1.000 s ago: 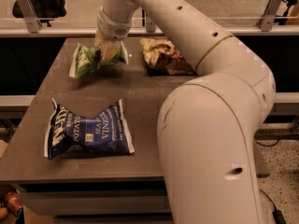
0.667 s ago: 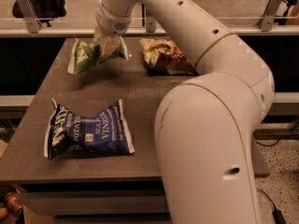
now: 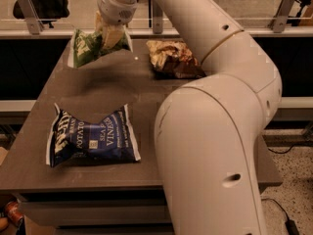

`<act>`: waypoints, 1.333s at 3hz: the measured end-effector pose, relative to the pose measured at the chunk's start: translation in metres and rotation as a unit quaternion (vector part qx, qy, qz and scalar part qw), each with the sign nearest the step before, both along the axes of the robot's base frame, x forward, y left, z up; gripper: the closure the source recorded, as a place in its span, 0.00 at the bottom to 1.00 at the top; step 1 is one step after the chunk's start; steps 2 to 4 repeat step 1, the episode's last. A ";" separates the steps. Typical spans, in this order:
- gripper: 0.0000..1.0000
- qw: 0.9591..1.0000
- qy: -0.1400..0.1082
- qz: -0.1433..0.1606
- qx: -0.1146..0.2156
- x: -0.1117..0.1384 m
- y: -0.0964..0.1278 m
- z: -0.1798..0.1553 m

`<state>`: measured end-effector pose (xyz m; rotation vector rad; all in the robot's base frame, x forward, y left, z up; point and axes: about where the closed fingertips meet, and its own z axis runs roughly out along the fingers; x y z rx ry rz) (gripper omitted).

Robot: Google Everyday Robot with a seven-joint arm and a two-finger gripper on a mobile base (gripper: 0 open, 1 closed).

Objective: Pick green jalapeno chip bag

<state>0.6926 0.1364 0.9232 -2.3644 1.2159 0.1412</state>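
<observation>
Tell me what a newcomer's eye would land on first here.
The big white arm fills the right foreground, arching over the table. Near the far left corner its gripper has its jaws shut on the green jalapeno chip bag, held above the tabletop. A dark-blue bag lies flat at front left, and a tan-and-brown bag lies at the back.

Aloft in hand (image 3: 111,33): green chip bag (image 3: 88,49)
</observation>
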 end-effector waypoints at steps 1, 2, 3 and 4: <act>1.00 1.000 -0.012 0.014 0.003 -0.004 0.002 0.019; 1.00 1.000 -0.012 0.014 0.003 -0.004 0.002 0.019; 1.00 1.000 -0.012 0.014 0.003 -0.004 0.002 0.019; 1.00 1.000 -0.012 0.014 0.003 -0.004 0.002 0.019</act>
